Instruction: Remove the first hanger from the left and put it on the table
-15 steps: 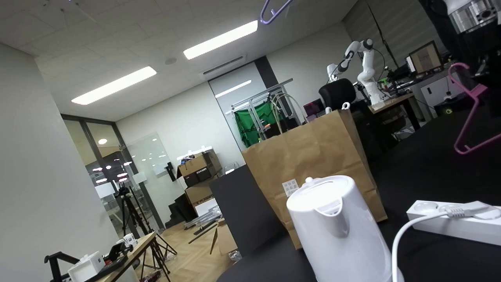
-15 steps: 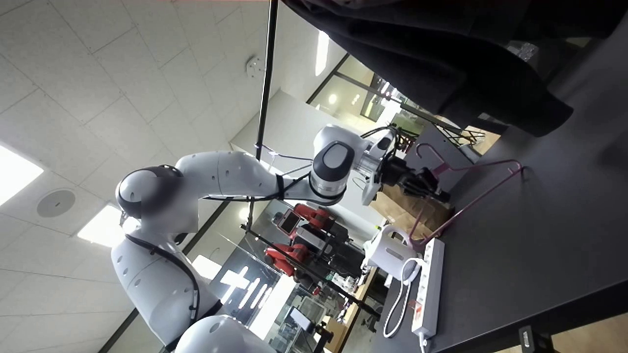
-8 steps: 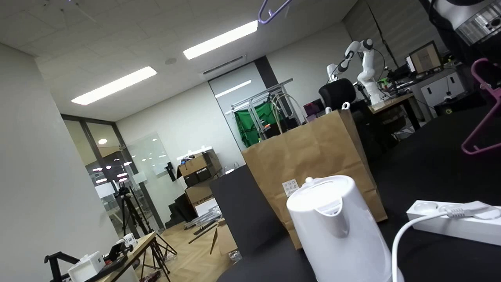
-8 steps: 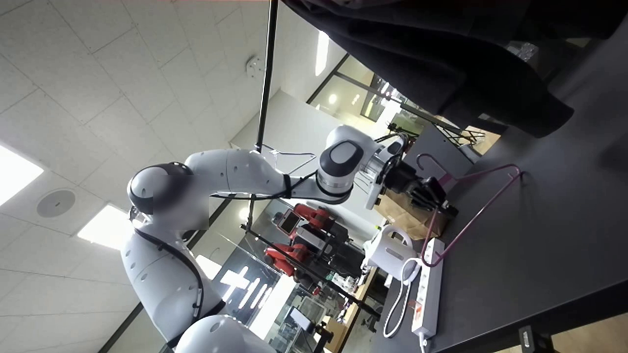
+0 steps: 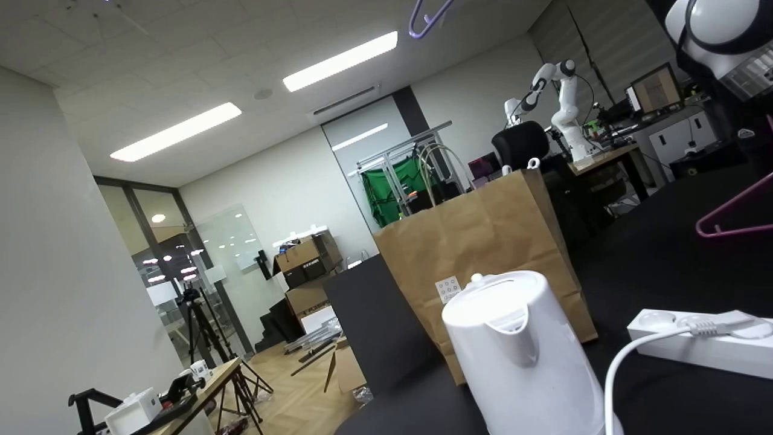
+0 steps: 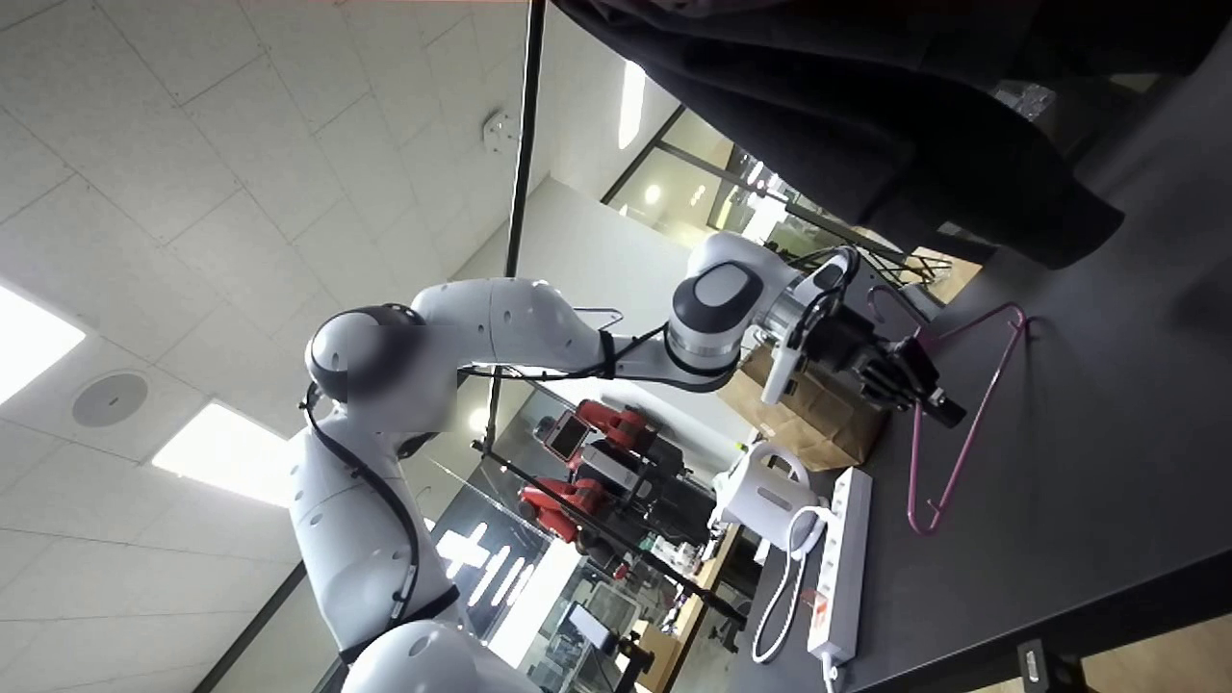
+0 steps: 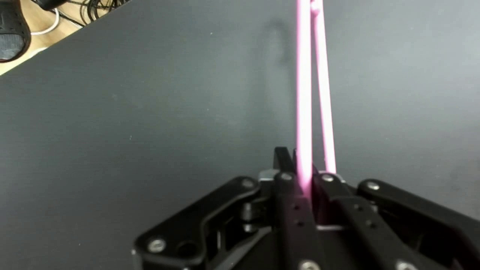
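- Three things are set close together on the black table [image 6: 1059, 462]: a paper bag [image 5: 471, 248], a white kettle [image 5: 519, 356] and a power strip [image 5: 712, 350], into which a white cable [image 5: 633, 345] is plugged.
- The pink hanger [image 7: 304, 93] is held over the table by the gripper [image 7: 302, 168], its rod clamped between the closed fingers; whether the table is touched by it cannot be told.
- Part of the background is blocked by dark cloth [image 6: 866, 125] in an exterior view, where the middle of the pink hanger is covered by the gripper and one joint of the robot arm [image 6: 520, 322] is blurred.
- The pink hanger is cut off by the right edge, and a lilac hanger [image 5: 436, 20] by the top edge, in an exterior view.
- A dark shoe [image 7: 13, 33] is cut off in the wrist view.
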Tool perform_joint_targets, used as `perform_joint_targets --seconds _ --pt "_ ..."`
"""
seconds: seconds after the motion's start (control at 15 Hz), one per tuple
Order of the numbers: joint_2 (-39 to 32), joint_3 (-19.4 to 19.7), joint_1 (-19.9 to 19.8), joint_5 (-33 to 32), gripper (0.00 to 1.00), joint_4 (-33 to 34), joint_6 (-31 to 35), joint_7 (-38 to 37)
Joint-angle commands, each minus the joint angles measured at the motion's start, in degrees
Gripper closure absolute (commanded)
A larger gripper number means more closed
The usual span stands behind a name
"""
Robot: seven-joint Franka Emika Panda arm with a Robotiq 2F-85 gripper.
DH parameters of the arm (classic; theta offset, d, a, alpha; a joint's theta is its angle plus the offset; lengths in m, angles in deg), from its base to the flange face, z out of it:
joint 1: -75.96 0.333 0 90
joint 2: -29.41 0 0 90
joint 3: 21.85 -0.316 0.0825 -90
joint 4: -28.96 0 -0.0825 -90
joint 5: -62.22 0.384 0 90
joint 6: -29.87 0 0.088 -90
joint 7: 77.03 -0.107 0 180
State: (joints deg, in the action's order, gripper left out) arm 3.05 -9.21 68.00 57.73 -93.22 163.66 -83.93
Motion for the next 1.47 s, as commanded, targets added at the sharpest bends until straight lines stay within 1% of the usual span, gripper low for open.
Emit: perform_joint_targets --seconds 0.0,0.2,0.27,0.33,0.4,0.67,0.8,0.87,0.93,1.0,1.2,1.27,1.4 --pt "-2.1 0.2 0.3 -0.6 0.98 3.6 -1.2 -2.5" --pt "-2.9 0.3 0.5 -0.6 0.98 4.7 -1.7 -3.0" --pt "-2.8 0.3 0.5 -0.8 0.67 4.9 -1.9 -3.0" --pt "-2.8 0.3 0.4 -0.6 0.64 5.1 -2.1 -2.9" --pt "-2.6 0.3 0.5 -0.6 0.59 5.2 -2.4 -3.0" --pt "-1.7 0.2 0.4 -0.5 0.31 6.0 -4.1 -2.8" --pt "-0.3 0.0 0.6 -0.6 0.19 6.6 -6.6 -2.3" --pt "1.1 -0.1 0.8 -0.8 0.11 6.7 -8.3 -2.1" --pt "2.8 -0.5 0.8 -0.6 0.05 6.8 -10.6 -1.4" --pt "4.7 -1.0 0.9 -0.9 0.01 7.0 -13.4 0.2" --pt "9.1 -2.3 1.2 -1.9 0.00 7.7 -20.4 4.2" --pt "5.8 -2.2 0.5 -0.9 0.00 7.8 -16.4 2.7" --pt "8.6 -2.7 0.7 -1.2 0.00 7.8 -19.3 3.7"
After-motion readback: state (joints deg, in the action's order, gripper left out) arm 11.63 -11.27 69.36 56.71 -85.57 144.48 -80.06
